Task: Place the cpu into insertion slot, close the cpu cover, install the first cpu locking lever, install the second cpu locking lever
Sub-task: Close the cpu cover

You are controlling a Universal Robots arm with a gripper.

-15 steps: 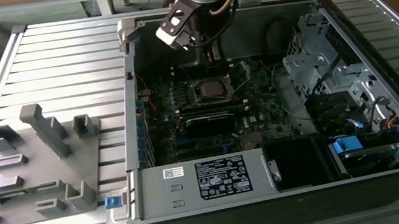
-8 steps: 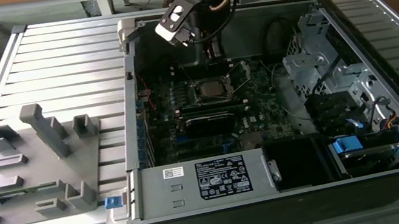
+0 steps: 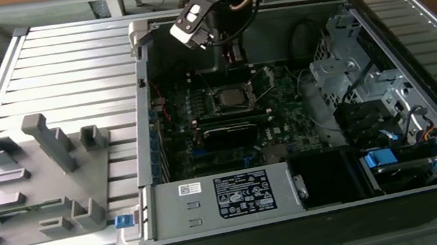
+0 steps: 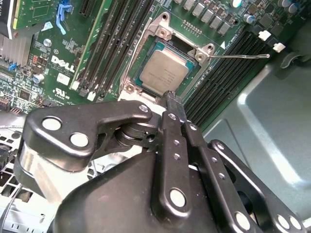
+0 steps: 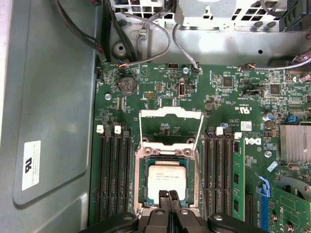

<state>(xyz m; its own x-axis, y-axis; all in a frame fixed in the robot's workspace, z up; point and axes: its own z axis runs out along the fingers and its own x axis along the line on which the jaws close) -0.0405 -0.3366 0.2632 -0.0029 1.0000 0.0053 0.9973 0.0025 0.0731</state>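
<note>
One claw (image 5: 170, 195), fingers pinched together w/ nothing between them, poised at the near edge of the insertion slot (image 5: 189, 184) inside the open pc case (image 3: 143, 142) on the slatted table (image 3: 56, 70). The cpu (image 5: 166, 178) lies flat in the slot, pale face up. It looks square to the rim, but can't confirm it's fully down. The cpu cover (image 5: 170, 112) is swung open, tilted back on the side away from the claw, not yet closed. One thin locking lever (image 4: 238, 57) juts out free, across the memory slots (image 4: 228, 82). Can't tell if the claw tip touches cpu or rim, since both wrist views put it right at the chip's edge. Risks, my read: a shut tip so near the chip's edge could nudge or tilt the cpu if it drops or slides, and a skewed chip would probably mean bent contacts once the cover clamps. The cover frame is thin and hinged, so an off-centre push could slip off it or let it spring back. The lever wire is springy and narrow, easy to miss or to snag. Approach room is tight, w/ slots on both sides of the socket.
</note>
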